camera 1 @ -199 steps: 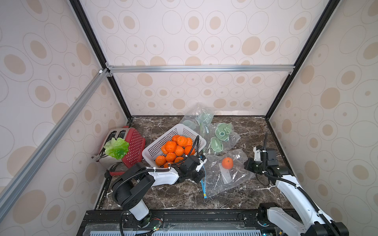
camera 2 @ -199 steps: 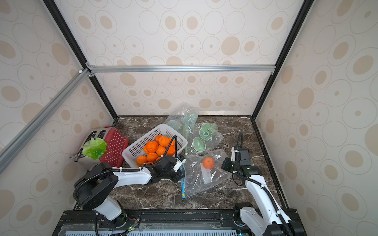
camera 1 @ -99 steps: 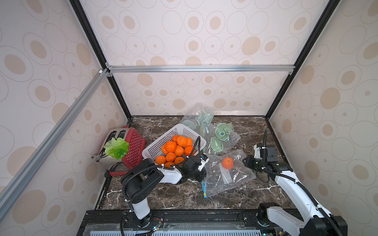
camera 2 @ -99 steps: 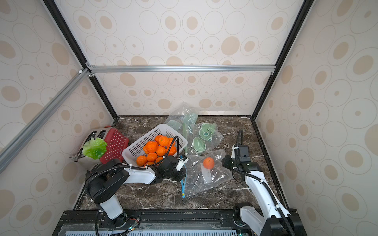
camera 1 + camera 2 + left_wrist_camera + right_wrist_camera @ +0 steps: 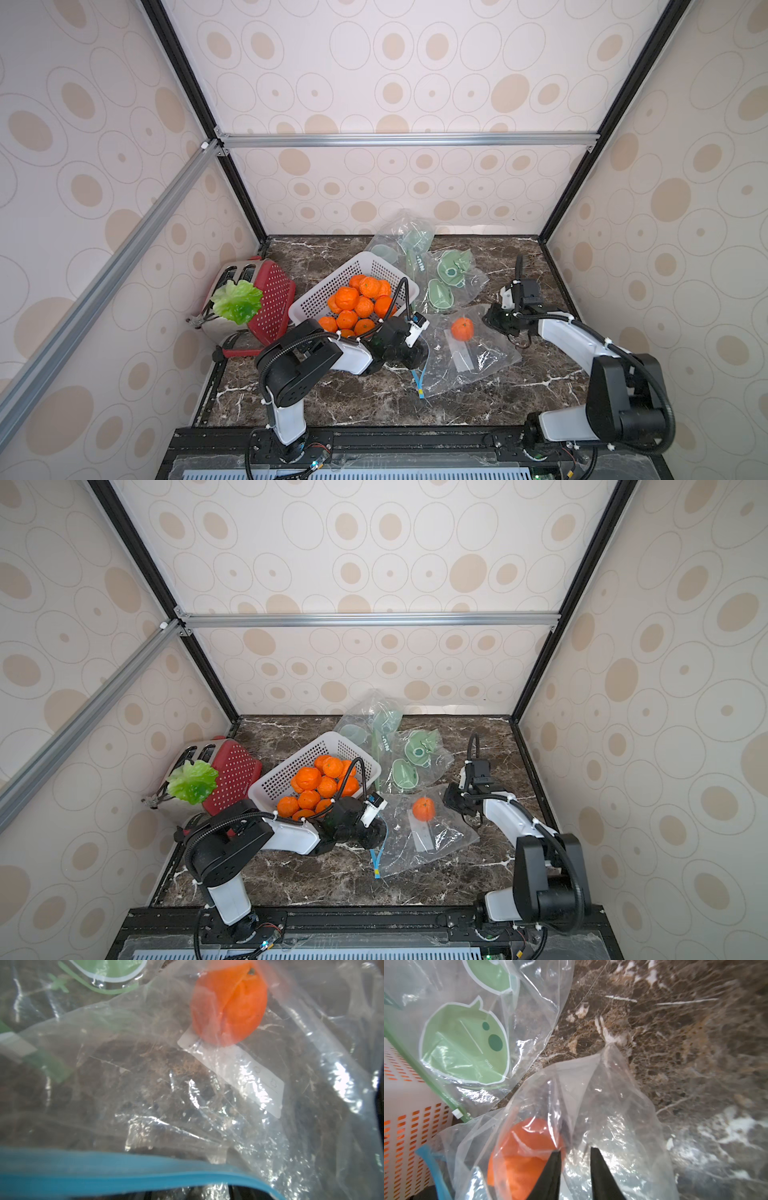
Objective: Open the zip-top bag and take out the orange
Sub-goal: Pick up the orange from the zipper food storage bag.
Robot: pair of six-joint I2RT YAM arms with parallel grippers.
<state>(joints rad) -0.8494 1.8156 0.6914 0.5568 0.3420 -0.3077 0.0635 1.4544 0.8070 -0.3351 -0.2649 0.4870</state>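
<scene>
The clear zip-top bag (image 5: 469, 361) (image 5: 432, 841) lies flat on the marble table with the orange (image 5: 462, 328) (image 5: 424, 808) inside, near its far end. The blue zip strip (image 5: 419, 380) (image 5: 124, 1169) runs along the bag's left edge. My left gripper (image 5: 417, 355) (image 5: 376, 833) sits low at that strip. Its jaws are hidden, and the left wrist view shows zip, film and the orange (image 5: 228, 1005). My right gripper (image 5: 490, 319) (image 5: 575, 1150) rests at the bag's far right corner, its black fingers slightly apart over the film, beside the orange (image 5: 521, 1157).
A white perforated basket (image 5: 320, 299) holding several oranges stands just left of the bag, behind my left arm. A red toaster (image 5: 270, 299) with a lettuce leaf (image 5: 237, 301) is at far left. Other clear bags with green prints (image 5: 444, 278) (image 5: 465, 1043) lie behind.
My left gripper has pushed a little further right, up to the blue zip. My right gripper has shifted slightly left onto the bag's corner. The bag and orange lie as before.
</scene>
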